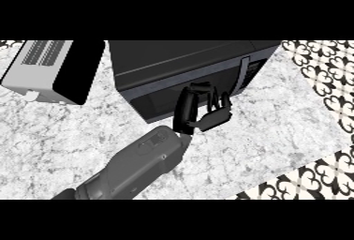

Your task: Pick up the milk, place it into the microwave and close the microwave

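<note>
Closing the microwave door [166, 99], I lay my left hand [207, 115] against it, fingers bent and curled, pushing squarely.

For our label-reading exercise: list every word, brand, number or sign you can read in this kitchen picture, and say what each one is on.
Readable text: none.
Control panel on the microwave: small light marks, too blurred to read.
Grey appliance at the upper left: vent slots only, no lettering shows.
Patterned floor tiles at the right: ornament, not writing.
</note>
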`<state>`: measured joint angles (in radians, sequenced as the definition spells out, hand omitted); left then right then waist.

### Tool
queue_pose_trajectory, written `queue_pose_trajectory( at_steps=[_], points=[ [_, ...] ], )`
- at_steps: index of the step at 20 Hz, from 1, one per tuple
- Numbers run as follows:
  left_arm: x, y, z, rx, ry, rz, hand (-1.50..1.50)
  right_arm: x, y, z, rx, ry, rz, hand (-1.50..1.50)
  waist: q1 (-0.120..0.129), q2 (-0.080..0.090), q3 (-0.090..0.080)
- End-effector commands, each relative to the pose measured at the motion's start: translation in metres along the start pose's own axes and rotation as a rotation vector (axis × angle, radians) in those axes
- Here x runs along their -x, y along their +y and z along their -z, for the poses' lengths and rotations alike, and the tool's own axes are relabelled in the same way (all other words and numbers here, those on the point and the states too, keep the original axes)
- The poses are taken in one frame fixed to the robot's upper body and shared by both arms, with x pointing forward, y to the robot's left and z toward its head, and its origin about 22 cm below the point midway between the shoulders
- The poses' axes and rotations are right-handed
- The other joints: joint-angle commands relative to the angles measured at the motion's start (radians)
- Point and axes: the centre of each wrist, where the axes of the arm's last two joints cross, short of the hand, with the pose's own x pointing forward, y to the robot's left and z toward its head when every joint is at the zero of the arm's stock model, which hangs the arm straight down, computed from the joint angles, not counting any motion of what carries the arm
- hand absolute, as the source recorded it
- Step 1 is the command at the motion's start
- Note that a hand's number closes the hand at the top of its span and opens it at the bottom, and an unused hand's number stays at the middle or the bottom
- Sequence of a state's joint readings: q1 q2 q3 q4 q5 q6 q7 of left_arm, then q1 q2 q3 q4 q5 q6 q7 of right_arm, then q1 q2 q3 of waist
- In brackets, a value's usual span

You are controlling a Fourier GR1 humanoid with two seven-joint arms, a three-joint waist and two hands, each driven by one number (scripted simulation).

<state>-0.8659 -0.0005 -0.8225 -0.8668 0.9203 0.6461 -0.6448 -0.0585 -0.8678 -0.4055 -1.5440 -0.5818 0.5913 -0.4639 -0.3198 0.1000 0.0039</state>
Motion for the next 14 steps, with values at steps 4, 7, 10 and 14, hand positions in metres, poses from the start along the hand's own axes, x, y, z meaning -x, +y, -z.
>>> queue_pose_trajectory(
  at_steps=[4,7,10,14],
  points=[
    [-0.011,0.003,0.028,-0.027,-0.023,0.004,1.50,-0.004,-0.013,0.002,0.001,-0.008,-0.024,-1.50,-0.002,0.013,0.001],
    [-0.008,0.003,0.025,-0.027,-0.025,0.008,1.50,0.001,-0.015,-0.002,0.014,0.011,0.009,-1.50,0.003,0.015,0.001],
    [-0.009,0.001,0.026,-0.014,-0.030,-0.001,1.50,0.003,-0.017,-0.001,0.024,0.002,0.034,-1.50,0.005,0.022,0.002],
    [-0.010,0.000,0.027,-0.011,-0.029,-0.013,1.50,0.007,-0.022,-0.003,0.052,-0.005,0.060,-1.50,0.012,0.023,0.004]
  ],
)
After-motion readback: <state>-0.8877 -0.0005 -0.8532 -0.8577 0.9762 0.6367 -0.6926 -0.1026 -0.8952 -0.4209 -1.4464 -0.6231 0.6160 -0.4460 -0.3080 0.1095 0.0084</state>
